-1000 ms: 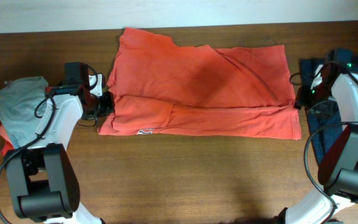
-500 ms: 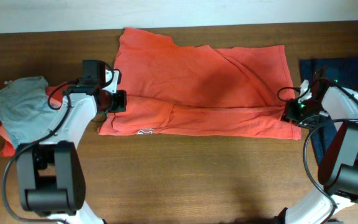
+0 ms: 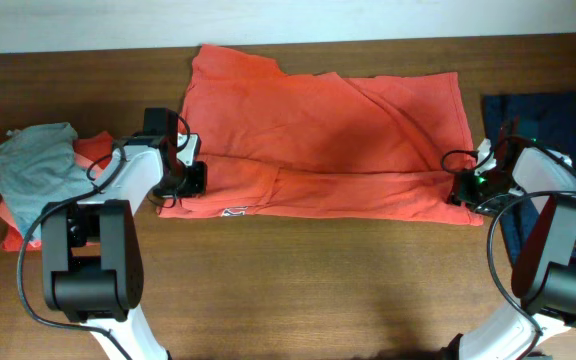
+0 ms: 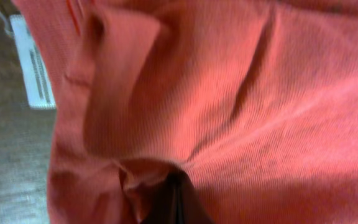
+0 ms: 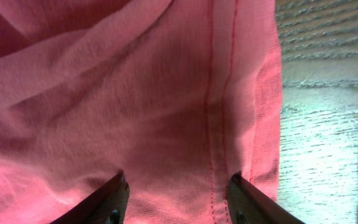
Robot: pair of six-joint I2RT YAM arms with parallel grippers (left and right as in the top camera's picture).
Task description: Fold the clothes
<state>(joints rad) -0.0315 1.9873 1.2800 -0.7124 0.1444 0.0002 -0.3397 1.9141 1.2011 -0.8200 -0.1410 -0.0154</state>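
Note:
The large orange-red T-shirt [image 3: 328,130] lies spread across the table, with its lower part folded up into a band. My left gripper [image 3: 190,178] sits on the shirt's left edge. In the left wrist view its dark fingers [image 4: 173,202] are together, with a bunched fold of the shirt [image 4: 241,93] at their tip. A white label [image 4: 33,71] lies beside the cloth. My right gripper [image 3: 463,188] is at the shirt's lower right corner. Its fingers [image 5: 178,190] are part open over the stitched hem [image 5: 219,112], pressed close to the cloth.
A grey garment [image 3: 33,170] lies in a heap at the far left on a salmon one [image 3: 13,238]. A navy garment [image 3: 558,110] lies at the right edge behind my right arm. Bare wooden table [image 3: 318,290] runs along the front.
My left gripper has moved right and toward the front onto the shirt's left edge. My right gripper has moved a little left and toward the front at the shirt's lower right corner.

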